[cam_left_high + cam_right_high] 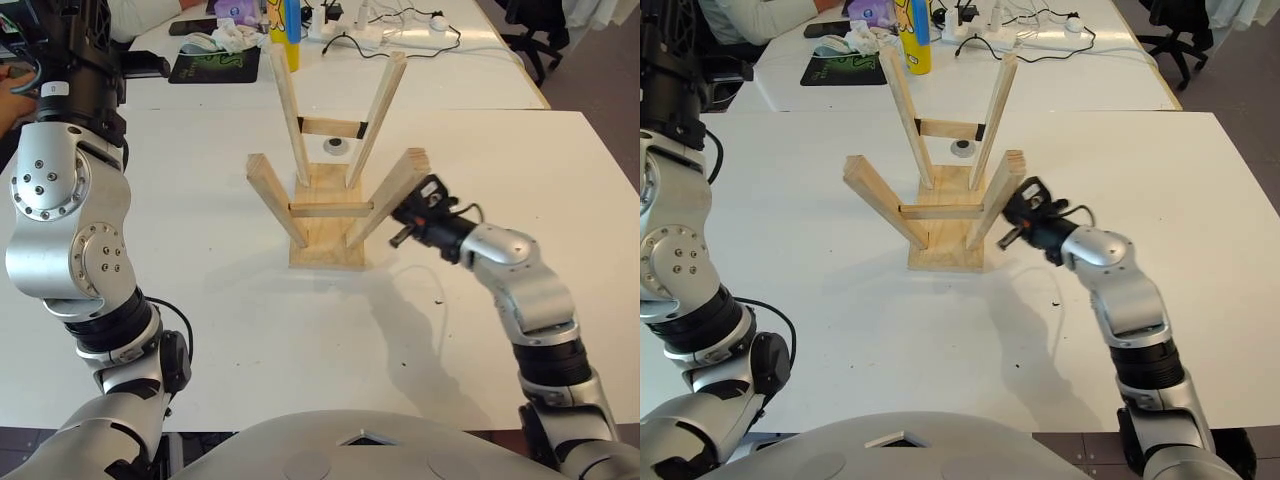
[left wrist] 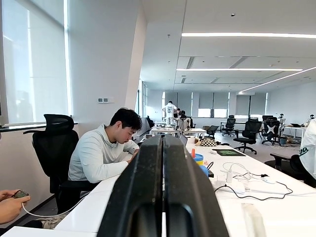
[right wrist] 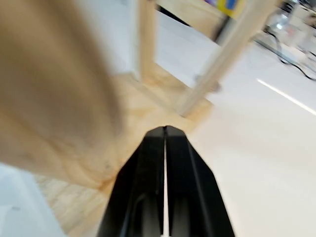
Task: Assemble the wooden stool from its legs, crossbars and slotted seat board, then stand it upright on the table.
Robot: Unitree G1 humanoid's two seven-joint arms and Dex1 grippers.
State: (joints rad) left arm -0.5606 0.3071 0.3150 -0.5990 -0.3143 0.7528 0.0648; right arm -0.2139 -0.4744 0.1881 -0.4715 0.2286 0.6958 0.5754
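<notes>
Pale wooden stool (image 1: 330, 208): upside down on the white worktop (image 1: 500, 180), flat oblong seat board (image 1: 325, 248) down, four splayed legs up.
Crossbars: thin wooden crossbars, one between the near legs (image 1: 330, 209), one between the far legs (image 1: 328, 127).
Right tool (image 3: 164, 132): black, two fingers pressed together, gripping nothing; low, just beside the near right leg (image 1: 385, 200), tip aimed at the seat board.
Left tool (image 2: 164, 143): black, fingers closed on nothing; held up off the worktop on the left, well apart from the stool.
Behind: yellow bottle (image 1: 291, 25) and black mat (image 1: 210, 65) on the far worktop.
</notes>
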